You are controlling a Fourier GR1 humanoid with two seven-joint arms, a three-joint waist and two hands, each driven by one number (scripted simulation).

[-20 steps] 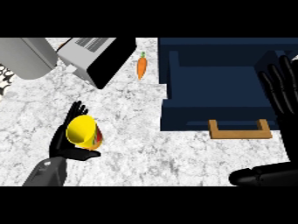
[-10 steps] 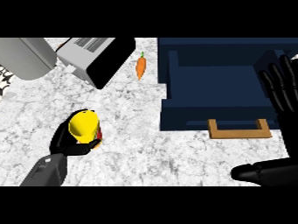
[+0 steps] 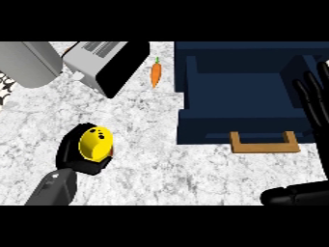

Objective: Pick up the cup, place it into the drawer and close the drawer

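The left robot hand [image 3: 81, 157] is curled round the yellow cup [image 3: 95, 144] near the counter's [image 3: 159, 169] front-left part, so the cup is grasped and seems just off the marble or barely on it; I cannot tell which. The step in hand looks like the carry to the drawer [image 3: 256, 96], which stands pulled open at the counter's right, its wooden handle [image 3: 264, 143] facing the front edge. Done well, the cup should rise enough to pass over the drawer's front wall, then travel right and go down inside the dark blue well, not on its rim. The stretch of bare marble between cup and drawer gives open room. A carrot [image 3: 155, 73] lies toward the back, just beside the drawer's left wall, and a toaster [image 3: 110, 62] sits at the back-left, both off the likely path. The right robot hand [image 3: 327, 108] rests with straight fingers at the right edge, over the drawer's right side.
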